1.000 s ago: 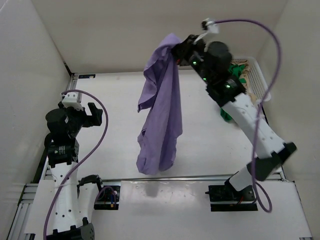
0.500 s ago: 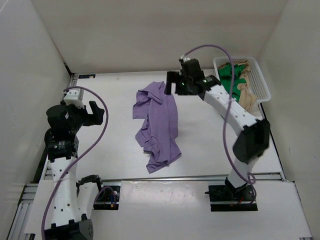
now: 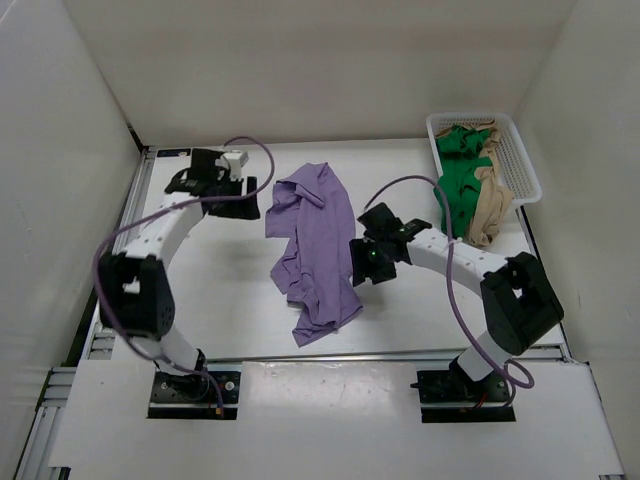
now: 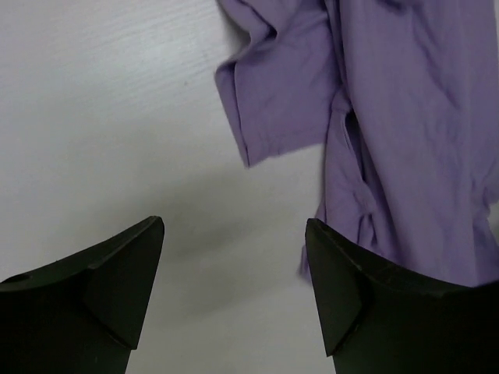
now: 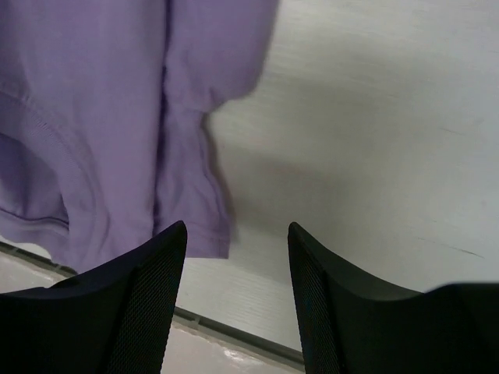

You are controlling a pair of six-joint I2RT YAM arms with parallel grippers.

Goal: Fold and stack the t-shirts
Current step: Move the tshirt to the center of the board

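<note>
The lavender purple t-shirt (image 3: 318,245) lies crumpled on the white table, mid-centre. It also shows in the left wrist view (image 4: 390,132) and the right wrist view (image 5: 101,117). My left gripper (image 3: 256,196) is open and empty just left of the shirt's upper sleeve. My right gripper (image 3: 362,262) is open and empty at the shirt's right edge, over bare table. The bright green t-shirt (image 3: 458,175) and the tan beige t-shirt (image 3: 490,205) lie bunched in the basket.
The white plastic mesh basket (image 3: 521,165) stands at the back right corner. White walls close in the table at the left, back and right. A metal rail (image 3: 400,352) runs along the near edge.
My right gripper let go of the purple shirt, which dropped onto the table, and came down beside its right edge. My left arm swung from the near left over to the shirt's upper left.
</note>
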